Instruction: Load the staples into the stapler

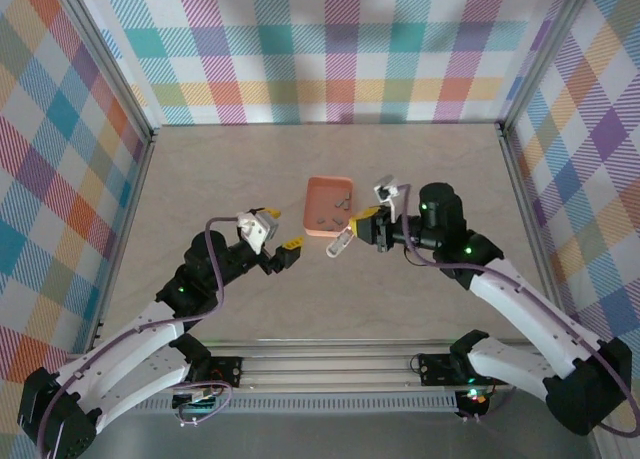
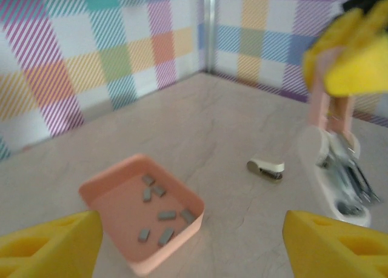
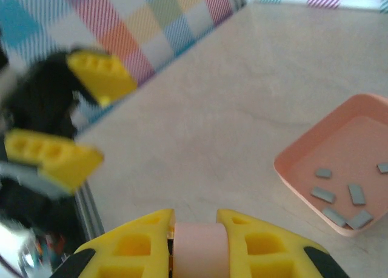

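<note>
Stapler (image 3: 195, 251), between right fingers (image 3: 136, 244), seemingly hinged open

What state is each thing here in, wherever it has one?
stapler: hinged open, metal channel exposed.
right gripper: shut on the stapler's pink part.
left gripper: open, empty.
staples: loose in the tray.
small white piece: lying on the table, untouched.

Bright, even, diffuse light comes from above; shadows on the bench (image 1: 250, 169) are faint and soft-edged. The top view is sharp. Both wrist views are soft, with the stapler (image 2: 324, 163) smeared and the nearest foreground out of focus.
</note>
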Motion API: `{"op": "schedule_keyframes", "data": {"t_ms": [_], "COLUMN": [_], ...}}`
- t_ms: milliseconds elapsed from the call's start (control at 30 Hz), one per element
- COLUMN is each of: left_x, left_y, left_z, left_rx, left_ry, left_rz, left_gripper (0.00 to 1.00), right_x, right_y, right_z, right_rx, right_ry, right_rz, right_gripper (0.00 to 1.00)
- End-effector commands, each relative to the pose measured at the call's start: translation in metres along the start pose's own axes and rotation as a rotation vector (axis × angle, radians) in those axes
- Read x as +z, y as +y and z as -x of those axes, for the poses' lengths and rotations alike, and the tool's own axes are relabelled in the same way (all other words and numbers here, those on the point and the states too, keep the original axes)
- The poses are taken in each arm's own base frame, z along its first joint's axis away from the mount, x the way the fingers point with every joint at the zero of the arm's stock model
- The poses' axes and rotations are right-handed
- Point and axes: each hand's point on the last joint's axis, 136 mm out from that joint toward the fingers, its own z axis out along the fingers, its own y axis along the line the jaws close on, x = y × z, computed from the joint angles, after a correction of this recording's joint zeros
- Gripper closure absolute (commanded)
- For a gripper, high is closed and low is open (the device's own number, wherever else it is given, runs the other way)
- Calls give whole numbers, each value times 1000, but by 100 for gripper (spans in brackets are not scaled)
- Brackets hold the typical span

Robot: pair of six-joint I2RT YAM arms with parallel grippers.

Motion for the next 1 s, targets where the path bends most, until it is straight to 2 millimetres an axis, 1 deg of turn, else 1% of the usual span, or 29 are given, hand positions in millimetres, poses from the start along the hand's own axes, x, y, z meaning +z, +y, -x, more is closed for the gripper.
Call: {"op": "schedule_keyframes", "data": {"t_ms": [0,100,167,267,333,567,667,967], "left_x": [-5,-10,-11,-12,-13,-12,-11,-8], "left_y": [26,41,44,46,46,50,52,55], "left_z": [-14,-26,-33,-43,-47,-55,-57,-65], "left_rx": [-166,-263,-292,-311,-313,-320,-333,-346], "left_ry": [71,110,132,164,179,208,210,243], "left_rz": [163,264,288,307,315,343,354,375], "left_gripper": [19,15,13,13,12,11,11,9], "right_x": [4,13,20,34,43,75,88,116], "right_y": [9,2,-4,-15,-18,-21,-27,-43], "right_z": [-44,-63,-77,-94,-100,-105,-108,-119], "right_rx": [-272,-389,-438,-449,-434,-391,-376,-353], "right_ry": [190,267,330,412,444,446,453,495], "right_rz": [118,159,192,230,270,399,419,472], "right_gripper": [93,94,95,95,95,95,96,95]}}
